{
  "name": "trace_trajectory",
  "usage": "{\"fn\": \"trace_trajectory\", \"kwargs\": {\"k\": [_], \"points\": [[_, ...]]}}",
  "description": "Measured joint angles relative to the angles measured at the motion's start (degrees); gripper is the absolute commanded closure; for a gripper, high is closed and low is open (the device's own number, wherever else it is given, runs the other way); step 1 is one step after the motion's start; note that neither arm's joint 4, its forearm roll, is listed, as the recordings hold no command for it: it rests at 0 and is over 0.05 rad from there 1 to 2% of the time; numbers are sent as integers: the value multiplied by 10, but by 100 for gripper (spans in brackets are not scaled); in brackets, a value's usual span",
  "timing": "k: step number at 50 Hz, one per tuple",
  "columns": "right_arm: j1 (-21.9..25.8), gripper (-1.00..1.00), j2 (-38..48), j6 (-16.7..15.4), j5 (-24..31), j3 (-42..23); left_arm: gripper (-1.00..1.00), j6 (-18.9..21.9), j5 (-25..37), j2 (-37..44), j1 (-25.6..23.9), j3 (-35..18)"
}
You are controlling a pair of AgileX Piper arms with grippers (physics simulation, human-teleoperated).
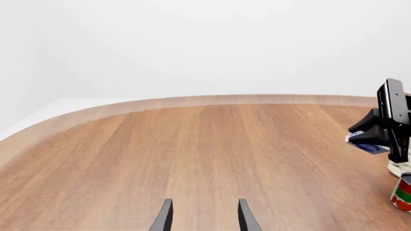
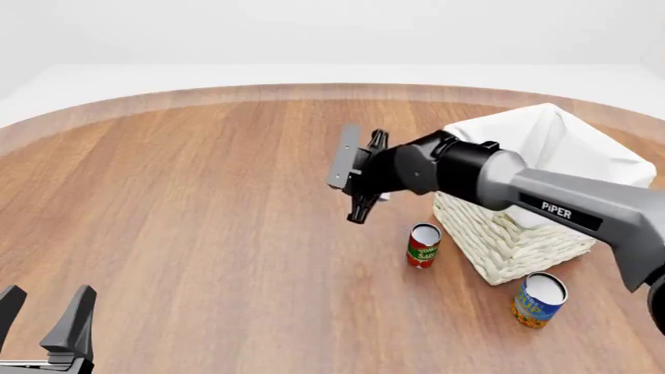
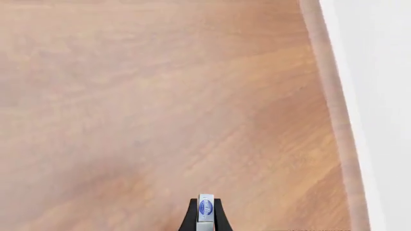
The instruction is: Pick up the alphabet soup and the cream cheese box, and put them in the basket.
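My left end effector (image 2: 42,312) sits low at the near left corner of the worktop (image 2: 208,195), fingers apart with nothing between them; its wrist view shows the two dark fingertips (image 1: 165,216) spread over bare wood.

Toward the middle, my right arm (image 2: 540,195) reaches in from the right and holds my right end effector (image 2: 364,199) up off the worktop, just left of the basket (image 2: 519,241). It is clamped on the cream box (image 3: 205,209), which my right wrist view shows as a thin white edge with a blue print pinched between the dark fingers. From the left wrist view the box (image 1: 366,144) shows as a white and blue bit under the end effector.

Below that, a red-and-green can (image 2: 423,245) stands upright on the worktop just beside the basket's near left corner. The basket stands on the right, its white liner (image 2: 561,140) folded over the rim. The soup (image 2: 540,299) stands upright at the basket's near corner, farthest right, close to its wall.
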Motion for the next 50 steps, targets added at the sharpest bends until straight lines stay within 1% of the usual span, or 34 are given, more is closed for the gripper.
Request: {"fn": "trace_trajectory", "kwargs": {"k": [13, 20, 44, 50], "points": [[17, 100, -36, 69, -16, 16, -100, 0, 0, 0, 0, 0], [25, 100, -56, 101, -23, 27, -100, 0, 0, 0, 0, 0], [42, 100, -129, 192, -47, 81, -100, 0, 0, 0, 0, 0], [42, 100, -150, 208, -53, 91, -100, 0, 0, 0, 0, 0]]}}
